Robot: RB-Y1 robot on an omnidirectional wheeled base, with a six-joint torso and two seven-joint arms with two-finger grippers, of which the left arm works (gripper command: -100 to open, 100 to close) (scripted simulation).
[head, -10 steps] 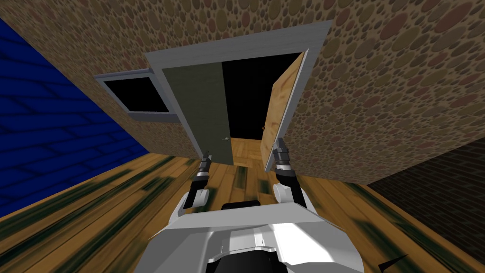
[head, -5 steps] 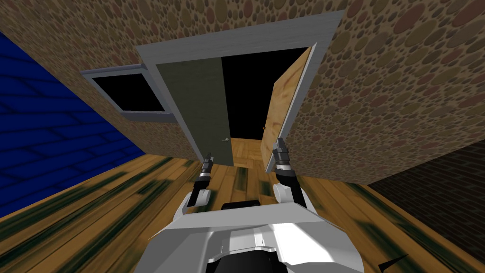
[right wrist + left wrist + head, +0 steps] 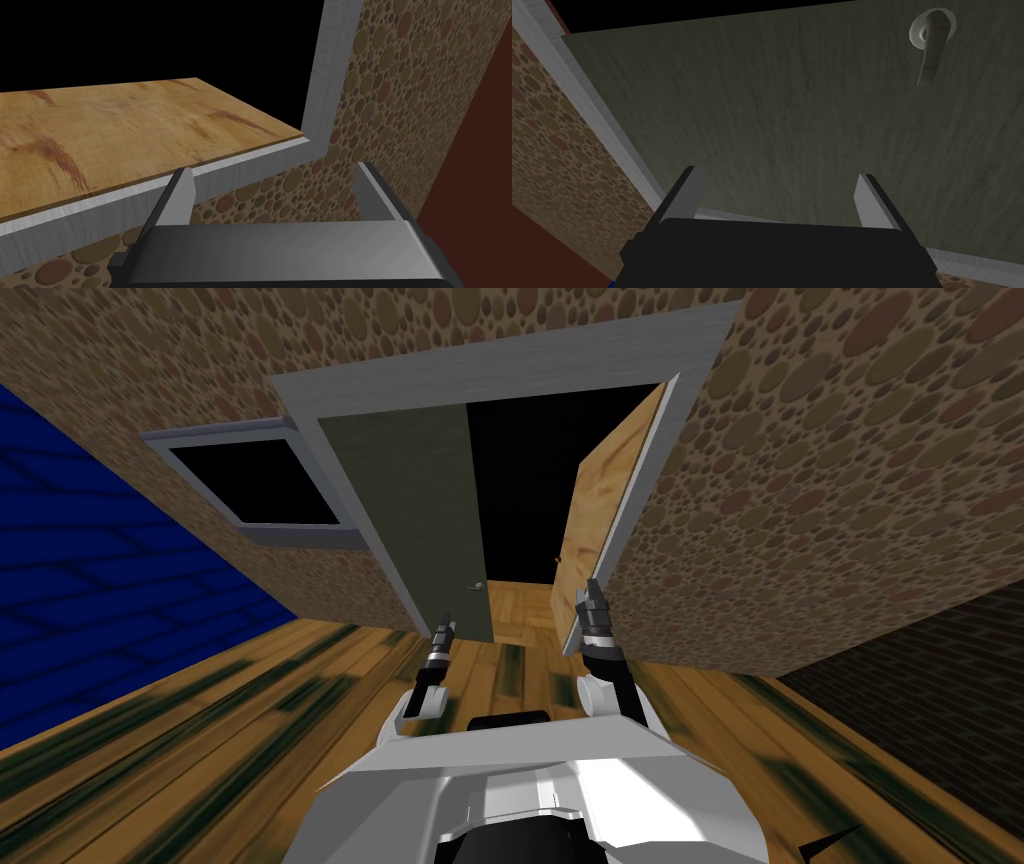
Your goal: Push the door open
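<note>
left gripper [image 3: 777, 173] wide open and empty, pointed close at the grey-green door leaf [image 3: 762, 100], its lever handle [image 3: 931, 47] off beyond one finger; right gripper [image 3: 274, 168] open, holding nothing, by the grey frame [image 3: 327, 75] next to the wooden door leaf [image 3: 100, 125], which stands ajar onto a black area [image 3: 520, 488]

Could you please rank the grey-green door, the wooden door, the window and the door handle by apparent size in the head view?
Largest: grey-green door.
Then wooden door and window, too alike to rank.
Smallest: door handle.
</note>
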